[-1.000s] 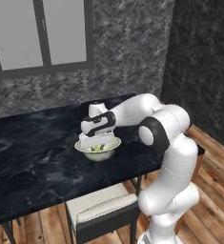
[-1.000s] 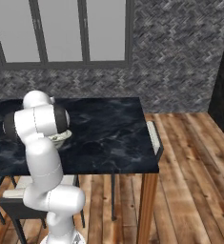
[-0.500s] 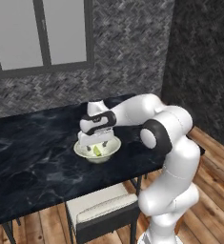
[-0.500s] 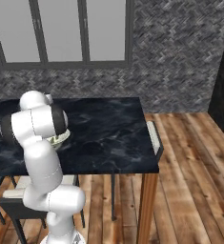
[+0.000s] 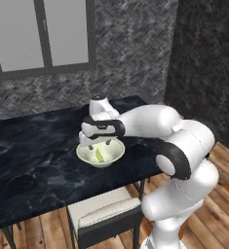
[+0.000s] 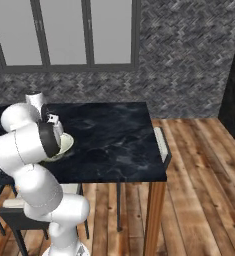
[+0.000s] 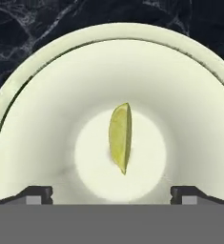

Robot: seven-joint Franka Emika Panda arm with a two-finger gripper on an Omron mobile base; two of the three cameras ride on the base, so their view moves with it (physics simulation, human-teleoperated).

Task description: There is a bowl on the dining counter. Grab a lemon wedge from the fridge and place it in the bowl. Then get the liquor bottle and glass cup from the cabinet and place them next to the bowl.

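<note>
A dark herringbone-tiled wall with a grey window backs the dining counter (image 5: pixel 33 155), a long slab of blue-black veined marble with a wooden end support over a wooden plank floor. On that slab, close to its near edge, sits the bowl (image 5: pixel 100 153), pale cream and shallow. The lemon wedge (image 7: pixel 120 137) lies in the flat bottom of the bowl (image 7: pixel 46 95), on its own, a little toward 12 o'clock from the fingertips, touching neither the wall nor the rim. From the bowl toward 9 o'clock in the left base view, the marble runs on bare for a long stretch; in the right base view the slab (image 6: pixel 114 145) is likewise bare toward 3 o'clock, as far as its end edge. No label or lettering can be read anywhere. The gripper (image 5: pixel 94 142) hangs just above the bowl, pointing down into it. Its fingers (image 7: pixel 37 194) stand wide apart at the bottom of the hand view, the wedge loose between and beyond them, nothing held. A dark chair with a pale seat (image 5: pixel 104 216) stands below the counter's near edge.
</note>
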